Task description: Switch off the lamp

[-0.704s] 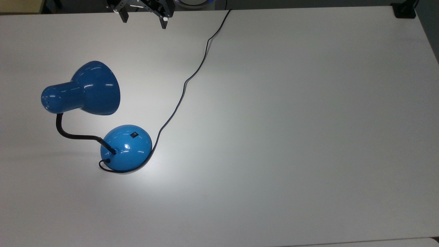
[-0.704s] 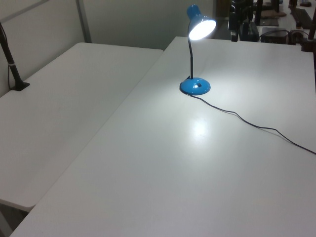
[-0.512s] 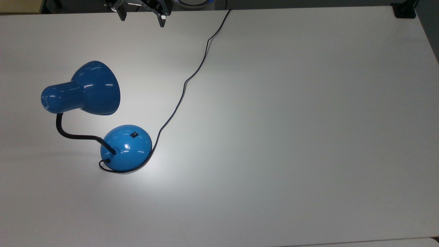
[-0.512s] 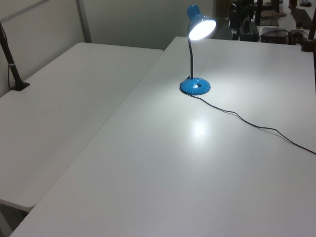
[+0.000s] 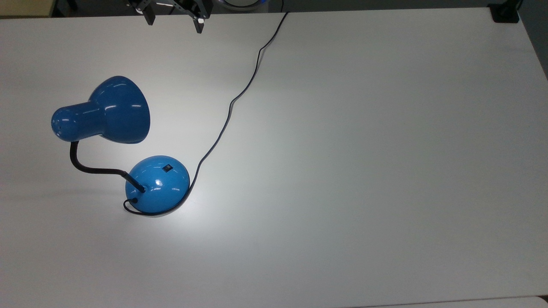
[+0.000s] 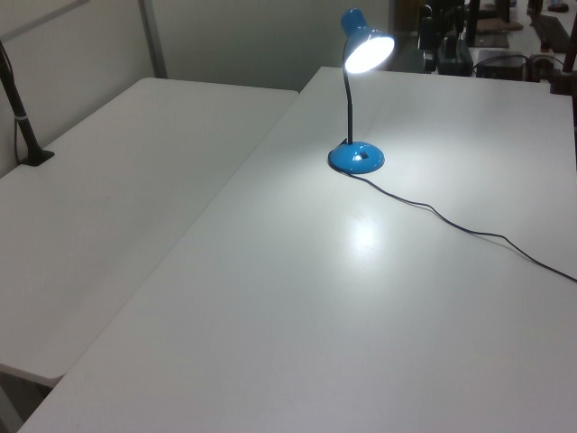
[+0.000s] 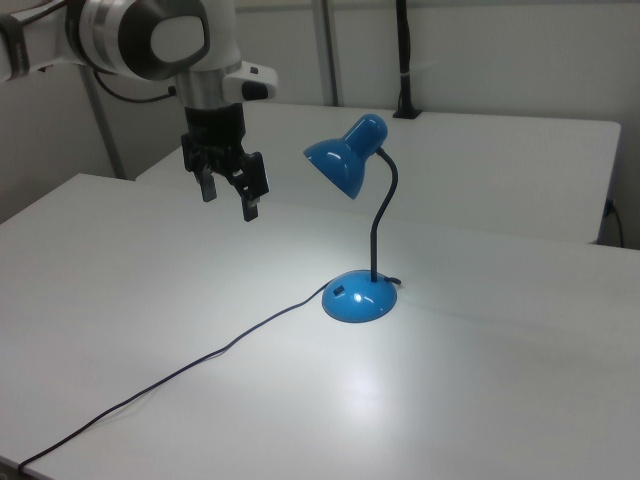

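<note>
Lit blue lamp (image 6: 355, 156) on white table (image 6: 379, 298), black cord (image 6: 469, 232) toward the left view's right.

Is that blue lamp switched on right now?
On. The lamp's shade glows bright white in the left view, and a pool of light falls on the table beside its base.

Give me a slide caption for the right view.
Open tool hangs above the table, apart from the lit blue lamp.
</note>
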Robot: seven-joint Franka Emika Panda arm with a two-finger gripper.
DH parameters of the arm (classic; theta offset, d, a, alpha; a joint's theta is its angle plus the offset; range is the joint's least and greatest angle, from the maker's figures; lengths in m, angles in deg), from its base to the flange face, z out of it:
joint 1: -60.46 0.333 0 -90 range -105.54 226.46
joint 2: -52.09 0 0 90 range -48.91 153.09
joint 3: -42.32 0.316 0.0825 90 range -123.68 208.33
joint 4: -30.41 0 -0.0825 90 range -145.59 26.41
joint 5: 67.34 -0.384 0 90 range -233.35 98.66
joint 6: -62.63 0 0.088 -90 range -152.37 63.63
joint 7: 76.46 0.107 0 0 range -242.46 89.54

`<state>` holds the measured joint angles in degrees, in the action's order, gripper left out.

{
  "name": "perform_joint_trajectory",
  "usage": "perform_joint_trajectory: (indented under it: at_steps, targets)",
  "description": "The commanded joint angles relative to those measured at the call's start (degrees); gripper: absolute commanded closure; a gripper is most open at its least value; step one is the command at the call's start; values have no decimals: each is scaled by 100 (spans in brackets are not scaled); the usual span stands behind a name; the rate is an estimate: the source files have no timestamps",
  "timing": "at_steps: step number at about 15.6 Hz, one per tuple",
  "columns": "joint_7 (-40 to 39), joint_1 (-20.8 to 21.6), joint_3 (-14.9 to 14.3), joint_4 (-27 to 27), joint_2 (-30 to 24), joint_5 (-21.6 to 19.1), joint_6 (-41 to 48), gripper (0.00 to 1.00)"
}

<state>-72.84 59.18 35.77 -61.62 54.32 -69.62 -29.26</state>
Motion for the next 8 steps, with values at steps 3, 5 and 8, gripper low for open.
perform_joint_trajectory:
  at_steps: [3,5,8]
  targets:
    - [-90,67,-215,1,-73,-132,180,11]
    - [-90,58,-224,-43,-109,-290,172,39]
    - [-37,58,-242,-166,-161,-387,137,75]
